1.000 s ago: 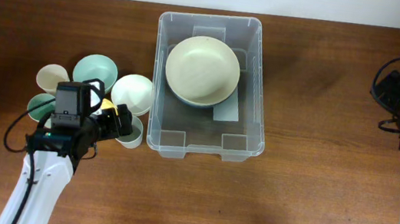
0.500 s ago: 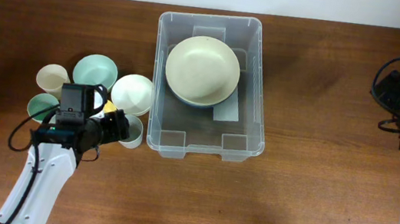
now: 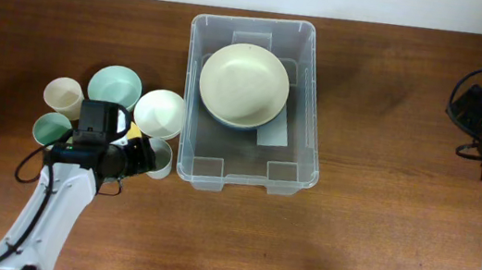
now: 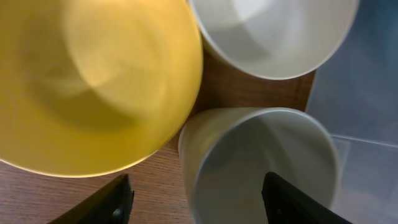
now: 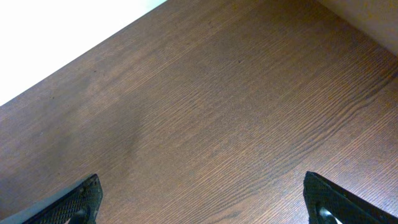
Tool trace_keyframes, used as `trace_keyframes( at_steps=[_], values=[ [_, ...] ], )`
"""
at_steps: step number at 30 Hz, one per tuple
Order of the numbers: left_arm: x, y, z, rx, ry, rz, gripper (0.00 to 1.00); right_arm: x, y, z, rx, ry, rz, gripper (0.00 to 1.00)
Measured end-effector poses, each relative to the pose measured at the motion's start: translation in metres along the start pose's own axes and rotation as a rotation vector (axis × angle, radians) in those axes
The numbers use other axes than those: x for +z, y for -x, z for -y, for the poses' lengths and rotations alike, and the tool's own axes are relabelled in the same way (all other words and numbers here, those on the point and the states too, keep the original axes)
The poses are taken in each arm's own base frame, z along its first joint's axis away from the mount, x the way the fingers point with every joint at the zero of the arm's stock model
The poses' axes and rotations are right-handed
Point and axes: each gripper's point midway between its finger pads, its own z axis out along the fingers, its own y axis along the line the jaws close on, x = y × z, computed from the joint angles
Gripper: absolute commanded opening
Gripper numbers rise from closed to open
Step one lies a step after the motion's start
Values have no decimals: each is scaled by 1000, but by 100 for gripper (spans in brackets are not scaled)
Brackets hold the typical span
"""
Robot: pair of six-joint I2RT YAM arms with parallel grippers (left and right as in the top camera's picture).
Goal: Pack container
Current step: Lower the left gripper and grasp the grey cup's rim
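The container [image 3: 311, 116] stands mid-bench toward the far edge, long axis running far to near, immediately right of the left claw [image 3: 146, 154], which is part-open at a small white cup [image 3: 161, 159]; the right claw [image 5: 202, 202], wide and empty, hangs well apart by the right edge.
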Motion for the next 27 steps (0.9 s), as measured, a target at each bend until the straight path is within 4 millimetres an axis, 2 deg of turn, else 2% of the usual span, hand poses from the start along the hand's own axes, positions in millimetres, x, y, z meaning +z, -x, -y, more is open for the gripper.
trace_keyframes(
  at_steps=[7, 11, 15, 22, 24, 27],
  values=[
    [6, 0, -1, -17, 3, -10, 41, 0, 0, 0, 0, 0, 0, 99],
    [6, 1, 0, -18, -1, -6, 38, 0, 0, 0, 0, 0, 0, 99],
    [6, 1, 0, -24, -2, -6, 23, 0, 0, 0, -1, 0, 0, 99],
    [6, 1, 1, -23, -5, -7, 9, 0, 0, 0, 0, 0, 0, 99],
    [6, 1, 1, -25, -6, -7, 1, 0, 0, 0, 0, 0, 0, 99],
    [6, 1, 1, -24, -9, -6, 1, 0, 0, 0, 0, 0, 0, 99]
  ],
)
